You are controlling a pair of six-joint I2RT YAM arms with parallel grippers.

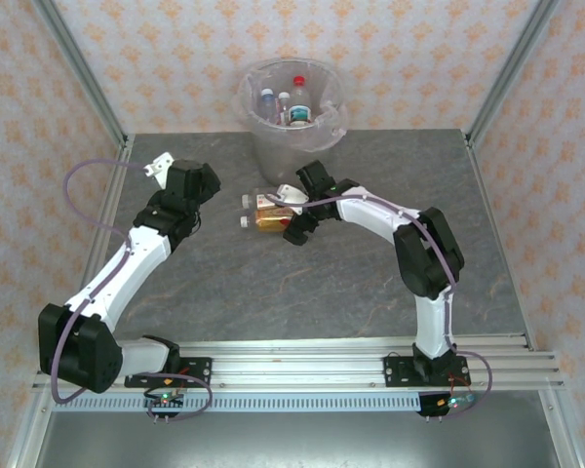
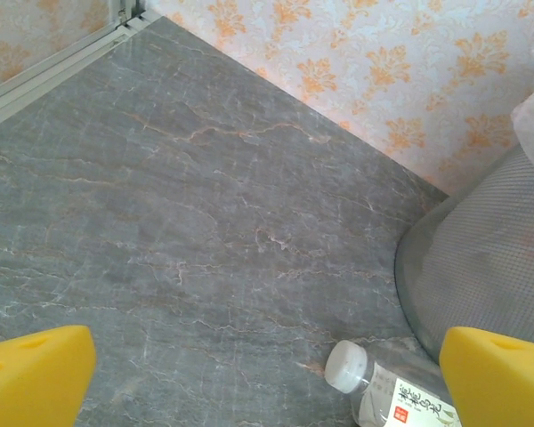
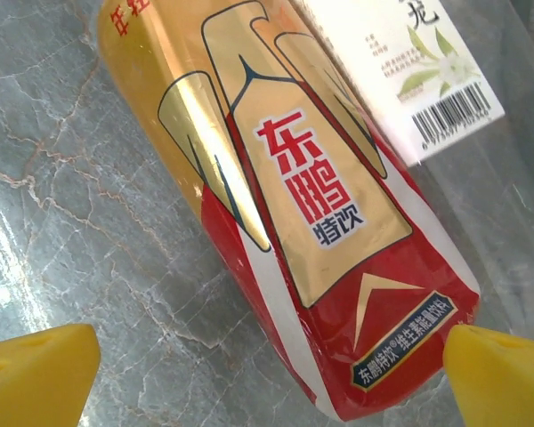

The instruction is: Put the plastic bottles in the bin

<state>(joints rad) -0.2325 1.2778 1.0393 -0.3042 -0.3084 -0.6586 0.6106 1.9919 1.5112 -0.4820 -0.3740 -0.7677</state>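
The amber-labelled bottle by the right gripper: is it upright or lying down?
Lying down. The amber bottle rests on its side, flat on the table.

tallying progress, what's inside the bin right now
The bin holds at least three upright bottles: a red-capped bottle and two white-capped bottles. Their lower parts, and anything lying beneath them, are hidden by the bin's cloudy wall.

A robot test booth of a lab sort, bare aluminium frame posts (image 1: pixel 83 70) at the corners, flat wall panels (image 1: pixel 390 58) papered in orange floral print, grey marble-look tabletop (image 1: pixel 273 292), left arm (image 1: pixel 127 263) and right arm (image 1: pixel 424 253) bolted to a slotted metal rail (image 1: pixel 302 353).
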